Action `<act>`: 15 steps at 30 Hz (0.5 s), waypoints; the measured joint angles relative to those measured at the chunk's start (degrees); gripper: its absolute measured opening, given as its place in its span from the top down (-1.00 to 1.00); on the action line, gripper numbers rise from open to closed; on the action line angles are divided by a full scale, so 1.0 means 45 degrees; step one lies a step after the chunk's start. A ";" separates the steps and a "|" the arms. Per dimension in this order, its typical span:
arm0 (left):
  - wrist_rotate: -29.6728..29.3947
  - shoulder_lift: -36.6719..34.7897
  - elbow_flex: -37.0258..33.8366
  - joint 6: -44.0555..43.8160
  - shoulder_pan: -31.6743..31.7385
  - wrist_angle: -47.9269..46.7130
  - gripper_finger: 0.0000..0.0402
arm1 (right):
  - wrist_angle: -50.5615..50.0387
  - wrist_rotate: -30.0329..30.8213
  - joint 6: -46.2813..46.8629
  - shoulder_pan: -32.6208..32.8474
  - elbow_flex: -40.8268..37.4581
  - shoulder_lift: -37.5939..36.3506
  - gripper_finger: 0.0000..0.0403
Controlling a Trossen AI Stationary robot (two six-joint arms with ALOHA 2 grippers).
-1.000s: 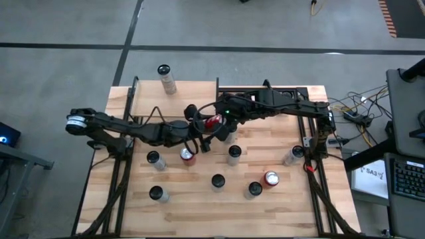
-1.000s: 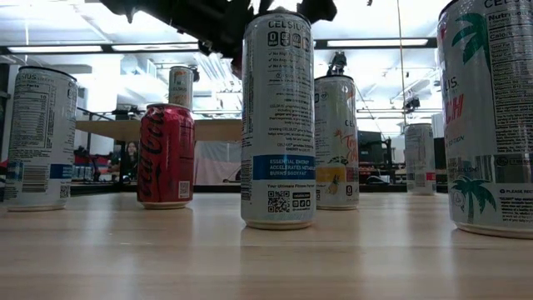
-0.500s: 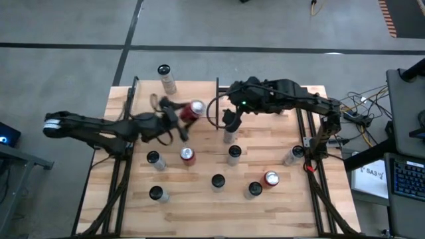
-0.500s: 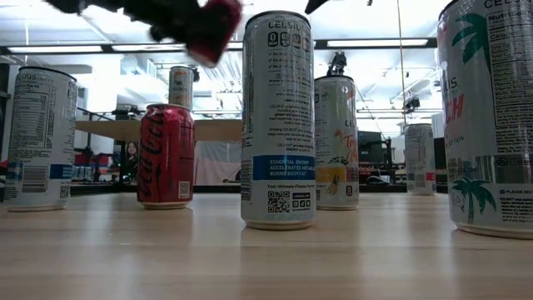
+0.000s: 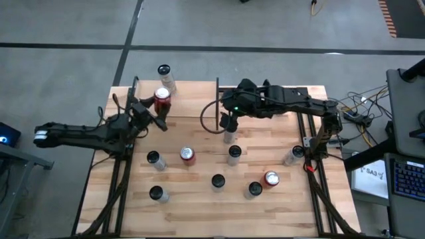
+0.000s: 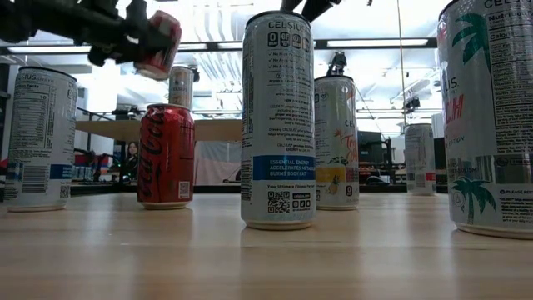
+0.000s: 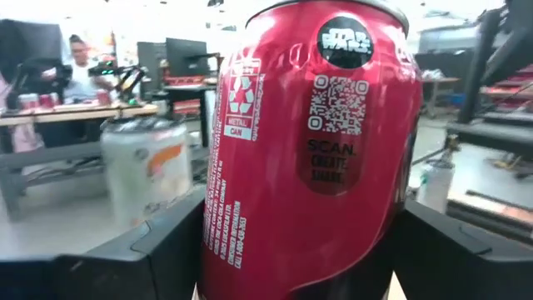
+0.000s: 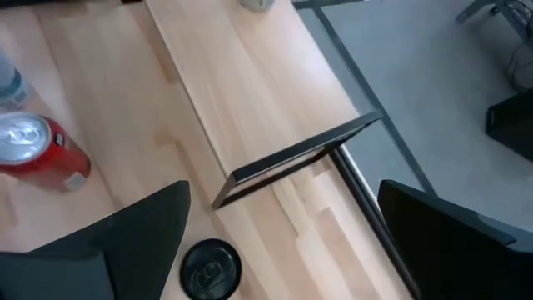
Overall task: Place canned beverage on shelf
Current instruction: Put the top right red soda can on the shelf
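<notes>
Red can [image 5: 162, 99] pinched in left claw [image 5: 151, 109], tilted, above shelf [image 5: 192, 99]; right claw [image 8: 283, 242] spread.

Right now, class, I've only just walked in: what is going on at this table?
The left gripper is shut on a red can and holds it in the air over the shelf at the back of the table. One pale can already stands on that shelf. The right gripper is open and empty, hanging above the table's middle near a white can. Several more cans stand on the table.
</notes>
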 joint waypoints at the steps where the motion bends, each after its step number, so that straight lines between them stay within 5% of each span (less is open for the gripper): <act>1: -0.0023 -0.0133 -0.0098 0.0022 0.0054 -0.0057 -0.44 | 0.0150 0.0000 0.0000 0.0000 -0.0235 -0.0011 -0.88; 15: -0.1491 -0.0673 -0.1271 -0.0116 0.1428 -0.0048 -0.44 | 0.1995 0.0004 0.0021 0.0044 -0.1500 -0.0040 -0.88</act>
